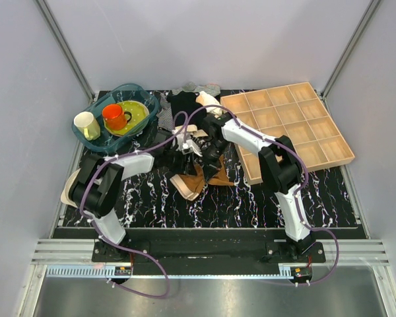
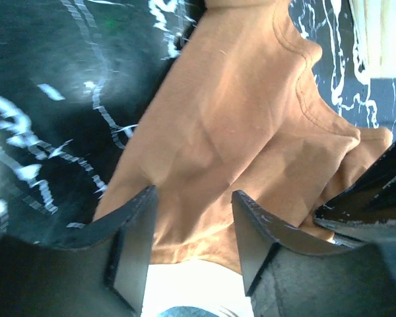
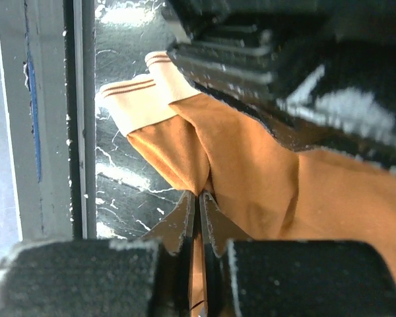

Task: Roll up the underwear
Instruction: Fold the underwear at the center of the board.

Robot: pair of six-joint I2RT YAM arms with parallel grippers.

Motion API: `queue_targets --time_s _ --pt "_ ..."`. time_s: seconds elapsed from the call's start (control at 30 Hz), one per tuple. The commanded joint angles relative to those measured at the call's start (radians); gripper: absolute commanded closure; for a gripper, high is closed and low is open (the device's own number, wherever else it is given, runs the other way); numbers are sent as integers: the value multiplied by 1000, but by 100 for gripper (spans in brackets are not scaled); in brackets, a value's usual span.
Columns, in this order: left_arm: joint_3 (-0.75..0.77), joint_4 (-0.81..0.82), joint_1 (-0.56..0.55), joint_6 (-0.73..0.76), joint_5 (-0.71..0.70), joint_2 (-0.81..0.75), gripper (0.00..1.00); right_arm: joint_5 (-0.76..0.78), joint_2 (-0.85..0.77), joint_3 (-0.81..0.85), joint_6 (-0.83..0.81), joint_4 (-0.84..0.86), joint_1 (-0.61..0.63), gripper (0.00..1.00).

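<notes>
The underwear (image 1: 204, 177) lies crumpled at the middle of the top view on a black, white-veined mat (image 1: 152, 198). Its pale waistband (image 1: 188, 188) is turned toward the lower left of the heap. Both arms reach in over it from either side. The left gripper (image 1: 187, 148) sits just above the heap's upper left edge, and the right gripper (image 1: 211, 160) comes down onto its upper middle, so the two are close together. In the left wrist view the two dark fingers (image 2: 135, 244) stand well apart. Smooth rust-brown fabric fills the space beyond them and shows between them, so those jaws are open and clamp nothing; whether the tips touch the cloth cannot be told. The dark bulk at the lower right of that view is part of the other gripper. In the right wrist view the jaws are pressed together at the lower centre, pinching a raised fold of the brown fabric that runs up from between them. In that view the waistband, marked with thin brown stripes, lies in the upper left beside the mat's edge. In the top view a wooden tray (image 1: 317, 166) of compartments sits at the upper right, just beside the right arm. A blue basin (image 1: 152, 105) at the upper left holds a pale cup (image 1: 86, 125), an orange mug (image 1: 114, 117) and a yellow-green plate (image 1: 135, 117). A black garment (image 1: 185, 105) and a striped cloth (image 1: 201, 87) lie at the top centre, between basin and tray.
</notes>
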Motion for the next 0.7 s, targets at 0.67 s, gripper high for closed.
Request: queue_targets --time_s 0.67 --pt "-224 172 148 -180 -140 -172 45 48 85 225 85 14 10 92"
